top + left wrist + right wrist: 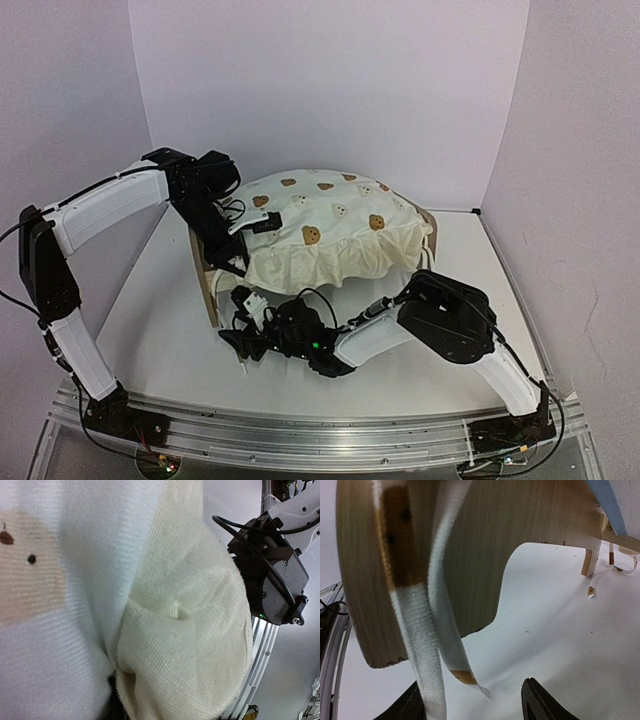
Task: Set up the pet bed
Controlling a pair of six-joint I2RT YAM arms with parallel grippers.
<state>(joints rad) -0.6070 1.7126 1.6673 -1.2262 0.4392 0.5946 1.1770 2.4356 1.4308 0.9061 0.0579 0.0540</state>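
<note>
The pet bed is a light-wood frame standing mid-table, mostly covered by cream bear-print ruffled bedding. My left gripper is at the bedding's left edge, shut on a bunched fold; in the left wrist view the bedding fills the picture and hides the jaws. My right gripper is low at the bed's near-left corner. In the right wrist view it is open, facing the wooden end panel. Two white ribbon ties hang between its fingertips. A blue strip of the base shows.
The white tabletop runs around the bed. A metal rail crosses the near edge. White walls close in at the back and sides. More ties dangle by a far leg. The right arm's wrist is beside the bedding.
</note>
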